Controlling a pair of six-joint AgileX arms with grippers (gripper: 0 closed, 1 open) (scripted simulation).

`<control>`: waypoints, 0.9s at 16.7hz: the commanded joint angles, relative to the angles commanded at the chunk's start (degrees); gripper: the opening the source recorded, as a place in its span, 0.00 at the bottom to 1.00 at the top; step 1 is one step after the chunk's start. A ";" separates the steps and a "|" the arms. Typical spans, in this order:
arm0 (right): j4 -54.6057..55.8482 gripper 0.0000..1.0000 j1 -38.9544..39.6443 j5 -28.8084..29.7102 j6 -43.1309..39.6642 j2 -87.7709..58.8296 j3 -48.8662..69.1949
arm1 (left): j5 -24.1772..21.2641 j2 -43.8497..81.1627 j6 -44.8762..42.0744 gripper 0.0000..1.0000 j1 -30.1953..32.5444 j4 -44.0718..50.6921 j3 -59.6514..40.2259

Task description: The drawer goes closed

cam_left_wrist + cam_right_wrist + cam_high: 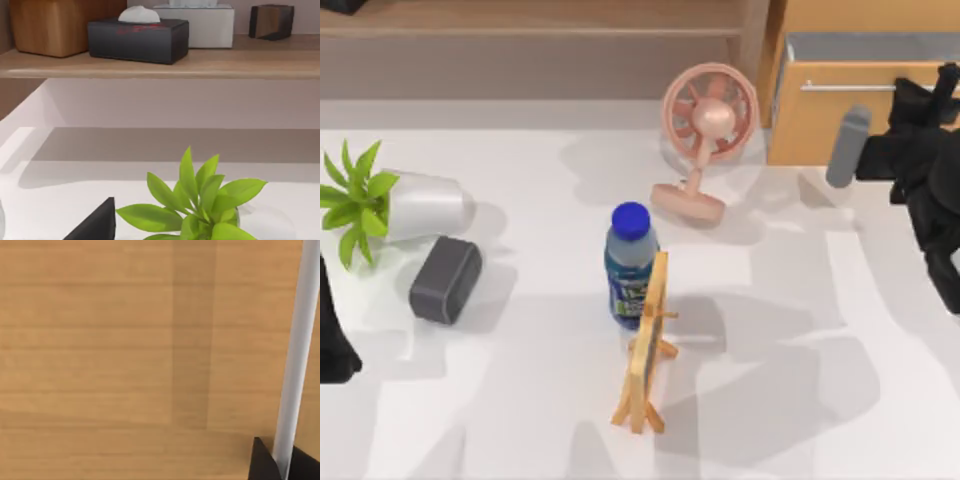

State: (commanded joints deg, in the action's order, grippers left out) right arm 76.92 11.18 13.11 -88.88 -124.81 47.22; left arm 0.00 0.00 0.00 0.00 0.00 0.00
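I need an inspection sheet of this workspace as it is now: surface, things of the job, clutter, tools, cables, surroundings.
Surface: white table, patterned with shadows.
Job's things: drawer at the top view's far right, partly open, grey inner wall visible behind its wooden front; silver bar handle across the front.
Clutter: pink fan; blue-capped bottle touching a small wooden easel; tipped white pot with green plant; dark grey box.
Tools: right tool at the drawer front, by the handle; left tool parked at the table's left edge, near the plant.
Cables: nothing seen.
Surroundings: wooden shelf carrying a black tissue box.
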 joint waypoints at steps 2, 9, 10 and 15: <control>-1.30 0.00 -0.52 -0.23 -0.14 -1.21 2.38 | 0.00 0.00 0.00 1.00 0.00 0.00 0.00; -8.07 0.00 -1.85 -1.57 -0.13 -6.46 14.45 | 0.00 0.00 0.00 1.00 0.00 0.00 0.00; -8.64 0.00 -1.83 -1.72 -0.08 -6.81 15.41 | 0.00 0.00 0.00 1.00 0.00 0.00 0.00; -8.92 0.08 -1.81 -1.80 -0.06 -6.97 15.86 | 0.00 0.00 0.00 1.00 0.00 0.00 0.00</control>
State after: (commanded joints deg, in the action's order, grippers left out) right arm 68.00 9.37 11.31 -88.94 -131.78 63.08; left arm 0.00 0.00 0.00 0.00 0.00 0.00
